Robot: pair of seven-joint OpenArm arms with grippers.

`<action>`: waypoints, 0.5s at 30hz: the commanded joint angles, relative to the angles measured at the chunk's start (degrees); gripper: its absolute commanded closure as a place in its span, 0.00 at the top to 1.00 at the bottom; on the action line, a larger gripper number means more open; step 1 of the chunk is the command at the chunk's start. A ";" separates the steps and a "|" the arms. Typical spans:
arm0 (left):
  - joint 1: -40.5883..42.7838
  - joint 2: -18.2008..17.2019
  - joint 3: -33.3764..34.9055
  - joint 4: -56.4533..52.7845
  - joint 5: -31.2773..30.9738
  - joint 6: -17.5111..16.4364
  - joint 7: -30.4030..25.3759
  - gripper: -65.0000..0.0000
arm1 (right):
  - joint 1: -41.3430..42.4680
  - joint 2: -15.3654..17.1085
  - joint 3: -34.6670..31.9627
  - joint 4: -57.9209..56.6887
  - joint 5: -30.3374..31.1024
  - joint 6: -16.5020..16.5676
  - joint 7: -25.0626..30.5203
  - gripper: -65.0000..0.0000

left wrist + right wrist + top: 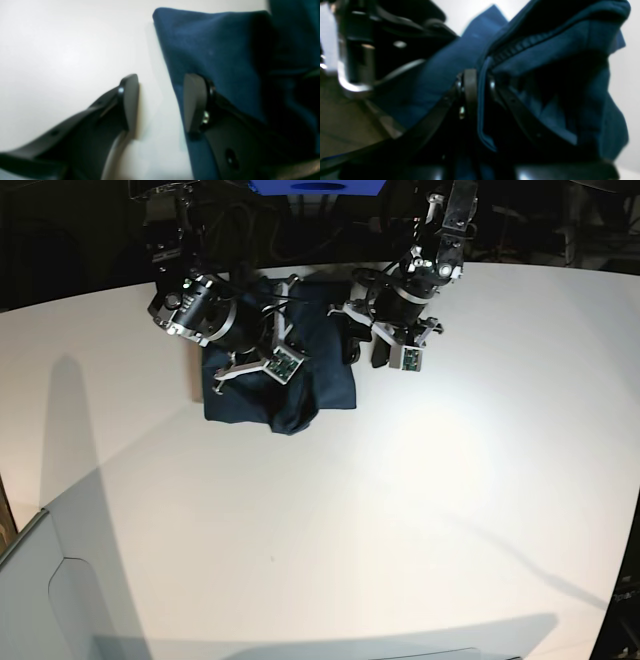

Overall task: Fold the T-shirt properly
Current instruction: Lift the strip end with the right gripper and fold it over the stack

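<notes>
right gripper (480,90) pinches soft, rumpled navy t-shirt (300,395); left gripper (160,102) gapes, empty.

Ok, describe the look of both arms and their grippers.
Both arms are black with silvery metal brackets and loose dark cables. The left gripper has flat, tapered matte-black fingers on slotted black links with small silver screws. The right gripper has the same black fingers and shiny screws.

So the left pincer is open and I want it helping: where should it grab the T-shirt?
Probably the T-shirt's folded edge beside the left pincer, coming sideways off the bare table: one pad already hovers over the cloth, the other over the table, so the edge lies between them.
</notes>
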 commanded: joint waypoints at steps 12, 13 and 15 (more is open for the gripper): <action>0.24 0.09 0.10 0.79 -0.32 -0.12 0.48 0.43 | 1.88 -0.22 -1.58 -2.66 -1.94 1.24 1.29 0.00; 0.24 0.09 0.10 0.79 -0.32 -0.12 0.48 0.43 | 1.88 -0.22 -1.58 -2.66 -2.37 1.24 1.29 0.00; 0.24 0.09 0.10 0.79 -0.32 -0.12 0.48 0.43 | 1.79 -0.31 -1.58 -2.58 -2.46 1.24 1.20 0.00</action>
